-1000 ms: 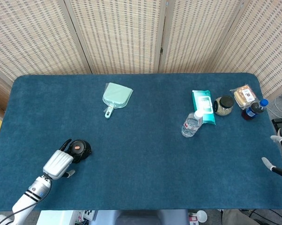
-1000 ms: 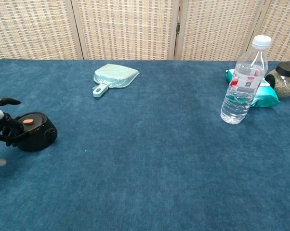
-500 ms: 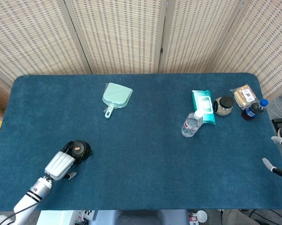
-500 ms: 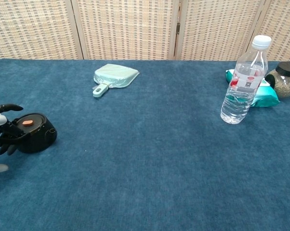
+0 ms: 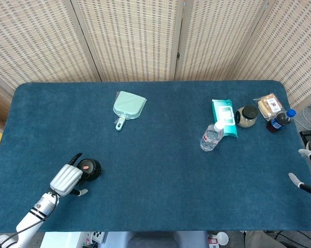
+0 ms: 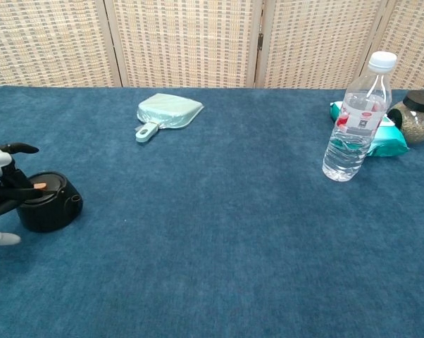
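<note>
Since the earlier frames the left hand (image 5: 66,179) has moved slightly to the right, and the small black pot (image 5: 89,169) it touches has slid a little nearer the front than before. In the chest view the left hand (image 6: 2,184) sits at the far left, its dark fingers (image 6: 15,192) laid across the pot's (image 6: 48,204) lid beside the orange knob, thumb raised above; the fingers look spread over the lid, touching it, and whether they truly clasp the pot cannot be told. The pot stands upright on the blue table (image 5: 155,196), at about 8 o'clock from the table's middle.

The right hand (image 5: 309,170) shows only at the right edge of the head view, at about 4 o'clock, off the table's side; pale fingers stick out apart and nothing is in them.

Farther back, at about 2 o'clock, a clear water bottle (image 5: 212,136) stands upright, just beside a teal wipes packet (image 5: 223,117). To the right of that come a dark-lidded jar (image 5: 246,116), a wrapped snack (image 5: 269,106) and a blue-capped dark bottle (image 5: 280,120), close together. At about 11 o'clock lies a pale green dustpan (image 5: 127,107), handle toward the front. A woven screen (image 5: 145,36) stands behind the table.
</note>
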You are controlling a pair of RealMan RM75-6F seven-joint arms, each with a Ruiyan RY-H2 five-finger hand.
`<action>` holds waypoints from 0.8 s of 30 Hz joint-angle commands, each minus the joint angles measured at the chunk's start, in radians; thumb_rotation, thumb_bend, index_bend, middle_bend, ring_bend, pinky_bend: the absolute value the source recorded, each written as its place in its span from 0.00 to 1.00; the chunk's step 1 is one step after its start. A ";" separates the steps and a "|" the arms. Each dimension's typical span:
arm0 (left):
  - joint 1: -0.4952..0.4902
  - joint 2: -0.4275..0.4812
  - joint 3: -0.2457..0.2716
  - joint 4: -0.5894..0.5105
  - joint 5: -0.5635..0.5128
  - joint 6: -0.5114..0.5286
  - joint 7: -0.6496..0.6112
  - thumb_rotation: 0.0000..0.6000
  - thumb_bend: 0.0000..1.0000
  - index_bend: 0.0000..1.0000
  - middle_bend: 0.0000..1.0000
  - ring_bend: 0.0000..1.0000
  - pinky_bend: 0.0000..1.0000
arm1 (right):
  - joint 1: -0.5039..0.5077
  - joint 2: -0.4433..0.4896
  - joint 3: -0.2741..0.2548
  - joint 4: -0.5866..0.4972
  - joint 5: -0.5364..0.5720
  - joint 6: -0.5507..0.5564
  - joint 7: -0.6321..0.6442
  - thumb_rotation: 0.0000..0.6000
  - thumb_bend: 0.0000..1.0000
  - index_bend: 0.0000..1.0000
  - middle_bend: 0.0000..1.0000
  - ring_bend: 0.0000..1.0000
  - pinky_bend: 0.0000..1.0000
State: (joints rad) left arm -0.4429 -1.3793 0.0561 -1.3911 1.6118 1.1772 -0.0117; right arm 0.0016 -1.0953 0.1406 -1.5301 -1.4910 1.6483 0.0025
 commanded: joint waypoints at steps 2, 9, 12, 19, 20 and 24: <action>0.003 -0.002 -0.016 -0.012 -0.013 0.016 -0.044 0.65 0.10 0.85 0.90 0.74 0.00 | 0.006 -0.003 0.003 0.005 0.004 -0.008 0.003 1.00 0.13 0.32 0.40 0.29 0.32; 0.014 0.008 -0.033 -0.046 -0.042 0.031 -0.104 0.41 0.09 0.92 0.97 0.81 0.00 | 0.024 -0.008 0.010 0.013 0.005 -0.028 0.008 1.00 0.13 0.32 0.40 0.28 0.31; 0.031 0.009 -0.045 -0.063 -0.056 0.061 -0.126 0.40 0.09 0.94 0.99 0.82 0.00 | 0.027 -0.011 0.009 0.015 0.006 -0.034 0.012 1.00 0.13 0.32 0.40 0.28 0.31; 0.079 0.026 -0.082 -0.122 -0.100 0.143 -0.130 0.48 0.09 1.00 1.00 0.87 0.00 | 0.028 -0.020 0.002 0.025 -0.002 -0.033 0.020 1.00 0.13 0.32 0.40 0.28 0.31; 0.085 0.029 -0.086 -0.130 -0.105 0.154 -0.126 0.49 0.09 1.00 1.00 0.87 0.00 | 0.028 -0.021 0.002 0.026 -0.003 -0.033 0.021 1.00 0.13 0.32 0.40 0.28 0.31; 0.108 0.046 -0.103 -0.169 -0.129 0.185 -0.115 0.46 0.09 1.00 1.00 0.87 0.00 | 0.033 -0.025 0.001 0.031 -0.003 -0.040 0.026 1.00 0.13 0.32 0.40 0.28 0.31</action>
State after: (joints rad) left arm -0.3423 -1.3391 -0.0408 -1.5518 1.4904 1.3559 -0.1306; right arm 0.0337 -1.1201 0.1416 -1.4998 -1.4939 1.6094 0.0275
